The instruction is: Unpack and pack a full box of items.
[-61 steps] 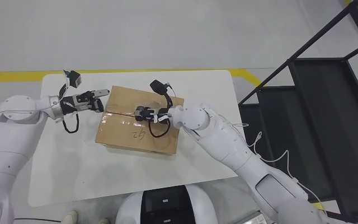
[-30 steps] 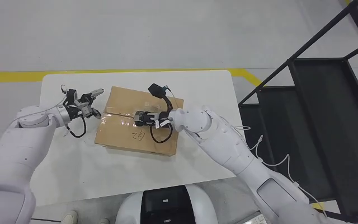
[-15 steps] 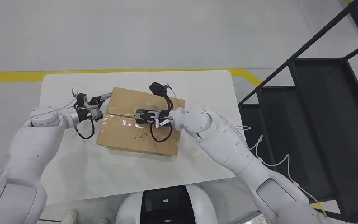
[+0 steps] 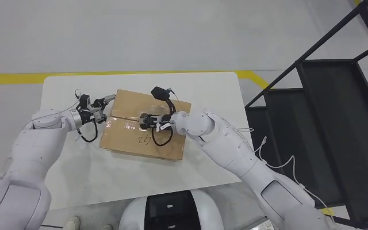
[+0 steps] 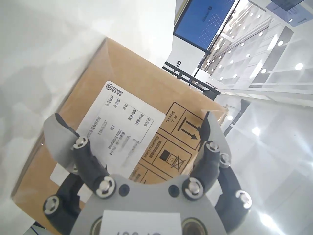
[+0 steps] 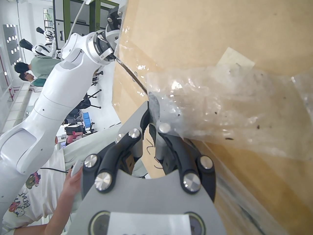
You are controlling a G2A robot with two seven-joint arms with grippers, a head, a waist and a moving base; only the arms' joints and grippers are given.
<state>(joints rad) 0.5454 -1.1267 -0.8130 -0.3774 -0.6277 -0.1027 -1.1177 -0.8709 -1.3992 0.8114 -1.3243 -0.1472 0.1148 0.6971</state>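
Note:
A sealed cardboard box [image 4: 129, 138] lies in the middle of the white table. My right gripper [image 4: 143, 119] rests on the box's top at the taped seam. In the right wrist view this gripper [image 6: 152, 108] is shut on a crumpled strip of clear tape [image 6: 220, 106] lifted off the box [image 6: 195, 13]. My left gripper [image 4: 107, 103] is at the box's left end. In the left wrist view that gripper [image 5: 132, 117] stands open, its fingers spread in front of the box's end face [image 5: 97, 74], which carries a white shipping label [image 5: 117, 128].
The white table [image 4: 190, 167] has bare room in front of and to the right of the box. A black metal stair [image 4: 310, 98] stands to the right of the table. A yellow line [image 4: 34, 76] runs along the floor behind it.
My left arm has lowered and turned its gripper at the box's left end. The right gripper has stayed on the seam, edging slightly left.

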